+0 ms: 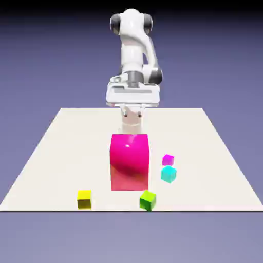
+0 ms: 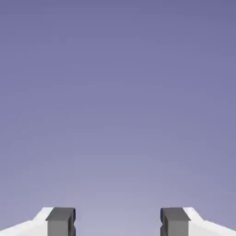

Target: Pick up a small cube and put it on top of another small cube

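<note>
In the exterior view I see a pale, cream-coloured bench, wider toward the camera, with a thin dark line along its near edge. Behind and below it the room is a plain blue-violet backdrop, going black at the very top. My gripper hangs near the bench's far edge, around its middle, beyond the tall pink block. A yellow cube sits by the near edge, toward the near corner on the exterior view's left. A green cube, turned askew, lies by the same edge, just beside the pink block's near end. Off the block's side on the exterior view's right are a cyan cube and, just beyond it toward the far edge, a small magenta cube.

In the hand view there is only smooth blue-violet backdrop and my two grey fingertips, spread wide apart with nothing between them. The bench, block and cubes show only in the exterior view; this wide gap is far plainer in the hand view.
</note>
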`<action>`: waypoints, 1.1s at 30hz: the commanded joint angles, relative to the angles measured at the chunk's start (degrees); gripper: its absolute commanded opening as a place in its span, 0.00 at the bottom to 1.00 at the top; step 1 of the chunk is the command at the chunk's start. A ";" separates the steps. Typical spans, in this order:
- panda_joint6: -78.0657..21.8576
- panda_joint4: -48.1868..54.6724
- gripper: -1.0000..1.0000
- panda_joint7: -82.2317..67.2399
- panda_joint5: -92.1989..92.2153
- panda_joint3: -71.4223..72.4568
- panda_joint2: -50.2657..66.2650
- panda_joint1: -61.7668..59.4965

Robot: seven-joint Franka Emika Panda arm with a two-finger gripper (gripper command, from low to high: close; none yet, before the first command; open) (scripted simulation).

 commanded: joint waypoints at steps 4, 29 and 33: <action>-7.19 3.18 0.50 -1.47 -1.99 1.47 8.31 4.16; -26.34 14.67 0.00 -4.58 -13.05 4.75 48.00 21.11; -35.03 15.81 0.00 -6.78 -9.50 7.18 40.33 19.67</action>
